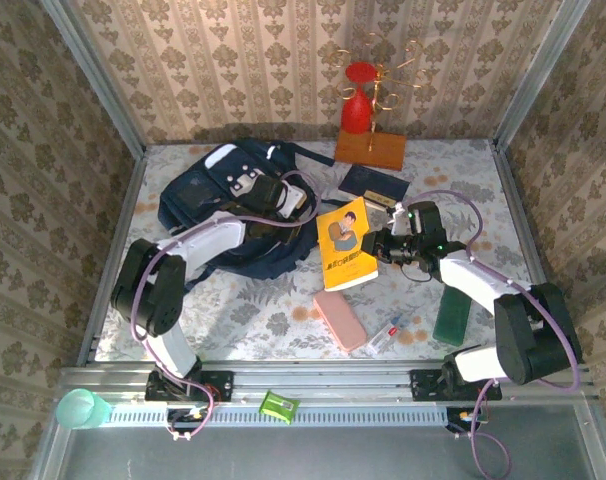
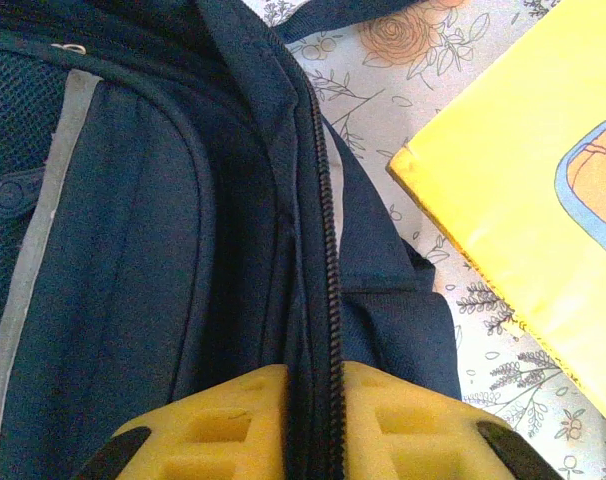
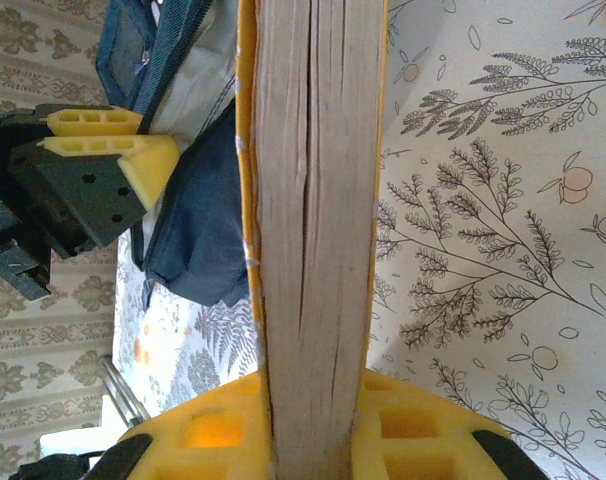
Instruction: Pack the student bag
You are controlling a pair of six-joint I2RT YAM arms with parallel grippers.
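While the right gripper [image 3: 313, 385] has its jaws pinched on a yellow book [image 1: 345, 250], clamping the block of pages and both covers between the yellow fingers [image 3: 423, 425], the left gripper [image 2: 313, 375] sits at the student bag [image 1: 198, 190]. That bag lies on the far left part of the worktop [image 1: 253, 310], a navy backpack with its pale patch and two small buckles facing up. In the left wrist view its zip edge runs straight between the left jaws, which stand close on either side of it. Whether they are squeezing the fabric or merely flanking it, I cannot tell.

From above, the yellow book shows its illustrated cover and is held by its right edge, just beside the bag's right side. I cannot tell if its far edge rests on the flowered cloth.

Behind the yellow book lies a dark blue book [image 1: 373, 183], and beyond that a wooden board [image 1: 368, 150] carries a red vase [image 1: 359, 100] and a gilt wire rack [image 1: 391, 75]. Nearer the arms, a pink oblong block [image 1: 340, 320], a small pen [image 1: 388, 333] and a dark green slab [image 1: 451, 318] lie apart from one another on the cloth. A green sharpener [image 1: 278, 405] and a teal cup [image 1: 80, 408] sit at the metal rail in front.
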